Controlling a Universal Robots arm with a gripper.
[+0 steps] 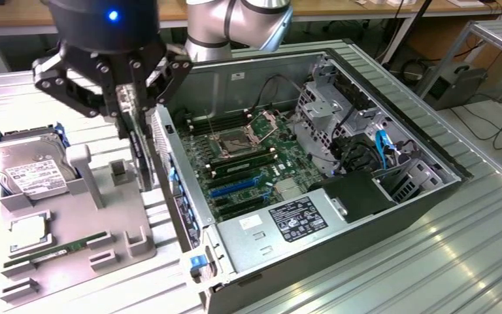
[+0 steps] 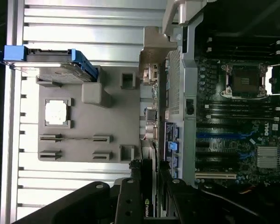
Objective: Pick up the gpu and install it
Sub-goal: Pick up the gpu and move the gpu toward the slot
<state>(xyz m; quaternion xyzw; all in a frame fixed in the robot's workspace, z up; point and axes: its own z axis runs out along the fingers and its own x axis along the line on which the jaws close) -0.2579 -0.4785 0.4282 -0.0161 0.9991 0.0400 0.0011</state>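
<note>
Silver-grey tubular arm (image 1: 233, 26) with rounded joint housings. Ends in a black gripper (image 1: 129, 108): glossy cylindrical body, small blue light (image 1: 112, 14) glowing near its top, angular linkage fingers (image 1: 59, 85) studded with round pivot pins and screws, matte black throughout

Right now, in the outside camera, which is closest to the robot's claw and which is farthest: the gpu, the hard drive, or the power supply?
1. gpu: clamped in the gripper, beside the case.
2. hard drive: on the tray, toward the exterior view's left.
3. power supply: inside the case, toward the exterior view's right.
</note>
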